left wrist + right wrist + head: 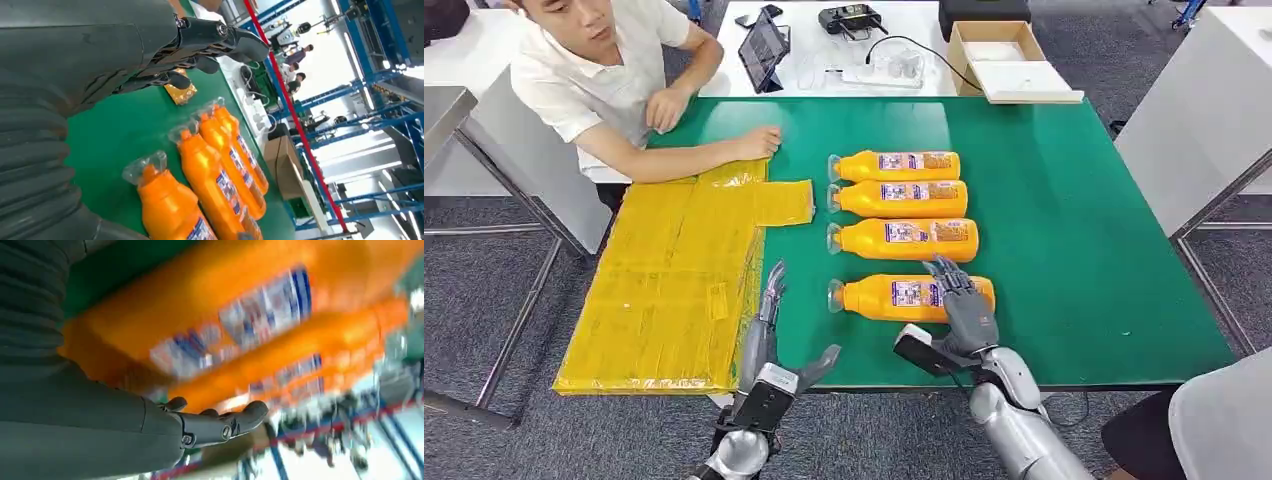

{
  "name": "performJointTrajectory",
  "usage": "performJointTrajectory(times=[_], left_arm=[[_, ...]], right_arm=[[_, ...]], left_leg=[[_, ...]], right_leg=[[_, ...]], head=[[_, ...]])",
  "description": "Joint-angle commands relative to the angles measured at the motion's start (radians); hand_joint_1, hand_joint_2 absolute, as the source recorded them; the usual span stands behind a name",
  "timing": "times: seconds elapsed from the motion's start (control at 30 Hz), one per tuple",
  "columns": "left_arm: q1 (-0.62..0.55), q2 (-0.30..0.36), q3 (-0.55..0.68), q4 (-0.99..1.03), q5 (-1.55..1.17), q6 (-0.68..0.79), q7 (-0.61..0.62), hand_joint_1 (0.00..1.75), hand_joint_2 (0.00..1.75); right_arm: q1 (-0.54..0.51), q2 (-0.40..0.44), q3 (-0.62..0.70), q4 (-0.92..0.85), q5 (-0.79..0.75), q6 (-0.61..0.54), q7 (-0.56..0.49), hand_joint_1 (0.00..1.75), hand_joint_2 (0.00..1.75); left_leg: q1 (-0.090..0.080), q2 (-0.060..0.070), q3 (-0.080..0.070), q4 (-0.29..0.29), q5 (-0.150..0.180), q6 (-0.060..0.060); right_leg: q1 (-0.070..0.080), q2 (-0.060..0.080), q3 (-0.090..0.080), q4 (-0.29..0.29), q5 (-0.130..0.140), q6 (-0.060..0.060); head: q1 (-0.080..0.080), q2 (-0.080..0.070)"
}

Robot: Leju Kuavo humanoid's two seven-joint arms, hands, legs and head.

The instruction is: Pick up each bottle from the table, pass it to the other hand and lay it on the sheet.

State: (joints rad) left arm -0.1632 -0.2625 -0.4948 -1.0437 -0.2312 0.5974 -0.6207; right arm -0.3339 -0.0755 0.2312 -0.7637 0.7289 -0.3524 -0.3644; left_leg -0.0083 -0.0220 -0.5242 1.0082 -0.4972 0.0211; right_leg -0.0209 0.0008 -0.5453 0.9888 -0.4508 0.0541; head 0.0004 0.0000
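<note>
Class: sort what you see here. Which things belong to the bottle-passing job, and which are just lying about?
Belongs to the job:
four orange bottles lying on the green table
yellow sheet
right hand over the nearest bottle
left hand

Just lying about:
tablet
cardboard box
controller
person's arm resting by the sheet
</note>
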Motion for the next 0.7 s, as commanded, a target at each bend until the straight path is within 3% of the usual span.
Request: performJointTrajectory(times=[0.03,0.37,0.7], left_arm=[[-0.031,0.021,-0.047,0.025,0.003,-0.006,0.005,0.00,1.75],[-0.003,0.026,-0.041,-0.027,-0.031,-0.001,0.043,0.00,1.75],[0.005,0.019,-0.023,-0.041,-0.051,-0.005,0.055,0.00,1.75]], right_arm=[[-0.051,0.006,0.023,0.174,-0.010,0.022,-0.011,0.00,1.75],[-0.051,-0.036,0.168,0.109,0.302,-0.149,0.290,0.00,1.75],[-0.049,-0.024,0.161,0.033,0.437,-0.168,0.365,0.00,1.75]], left_leg=[[0.001,0.002,0.000,0.000,0.001,-0.001],[0.000,0.002,0.001,0.000,0.001,0.001],[0.001,0.003,-0.001,0.001,0.002,0.000]], right_leg=[[0.001,0.001,0.000,-0.001,0.001,-0.002],[0.000,0.001,0.001,0.000,0.002,0.000],[0.001,0.001,-0.001,0.000,0.003,-0.001]], head=[[-0.001,0.000],[0.000,0.000],[0.000,0.000]])
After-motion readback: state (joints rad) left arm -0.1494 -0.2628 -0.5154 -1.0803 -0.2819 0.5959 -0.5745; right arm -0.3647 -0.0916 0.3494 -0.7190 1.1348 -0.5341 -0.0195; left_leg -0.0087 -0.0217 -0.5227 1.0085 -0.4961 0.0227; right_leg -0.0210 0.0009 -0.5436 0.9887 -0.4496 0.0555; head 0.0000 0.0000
